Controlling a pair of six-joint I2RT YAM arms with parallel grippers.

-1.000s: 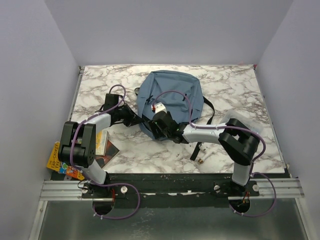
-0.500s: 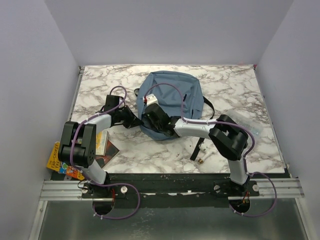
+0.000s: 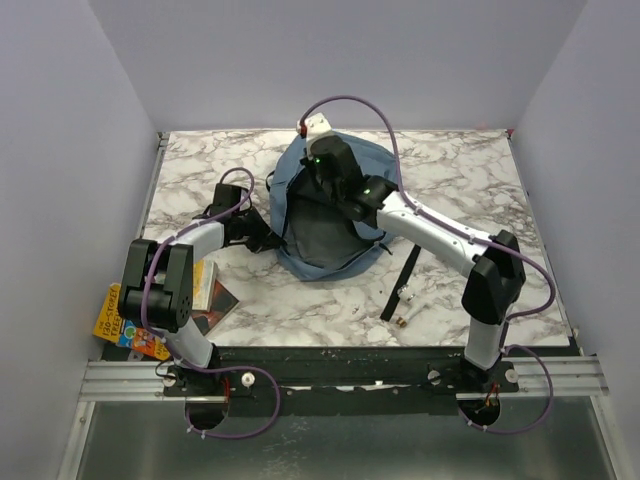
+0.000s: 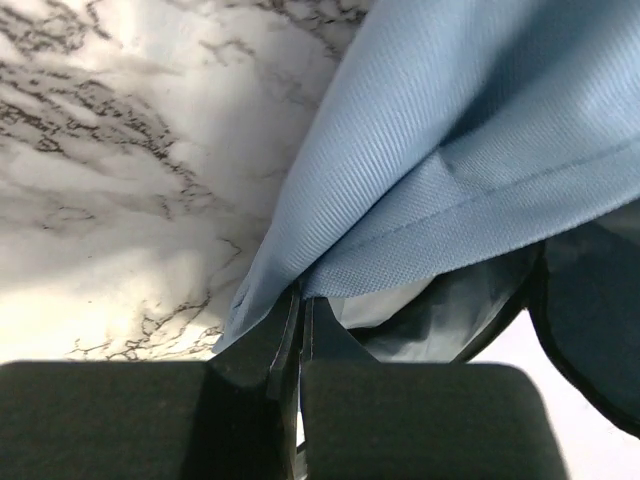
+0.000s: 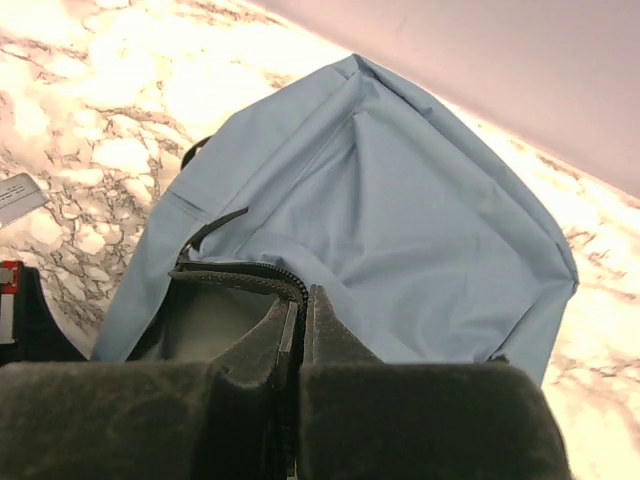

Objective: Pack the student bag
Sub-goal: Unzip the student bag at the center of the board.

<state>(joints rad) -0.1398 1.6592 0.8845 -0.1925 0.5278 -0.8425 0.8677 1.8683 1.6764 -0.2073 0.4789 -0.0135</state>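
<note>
The student bag (image 3: 375, 160) lies in the middle of the marble table, dusty blue, its mouth pulled open so the dark grey lining (image 3: 315, 235) shows. My right gripper (image 3: 322, 185) is raised over the bag's far side. In the right wrist view, the gripper (image 5: 303, 298) is shut on the black zipper rim (image 5: 240, 278) of the bag (image 5: 400, 210). My left gripper (image 3: 268, 238) is low at the bag's left edge. The left wrist view shows it (image 4: 300, 302) shut on a fold of the blue fabric (image 4: 450, 130).
A black webbing strap (image 3: 405, 282) trails from the bag toward the near edge, with two small white tubes (image 3: 404, 306) beside it. Colourful books (image 3: 128, 325) and a dark one (image 3: 214, 296) lie at the near left by the left arm's base.
My right gripper closed on the zipper rim and swung from the bag's near side up and toward the far side, pulling the mouth open. The left gripper kept its hold without moving.
</note>
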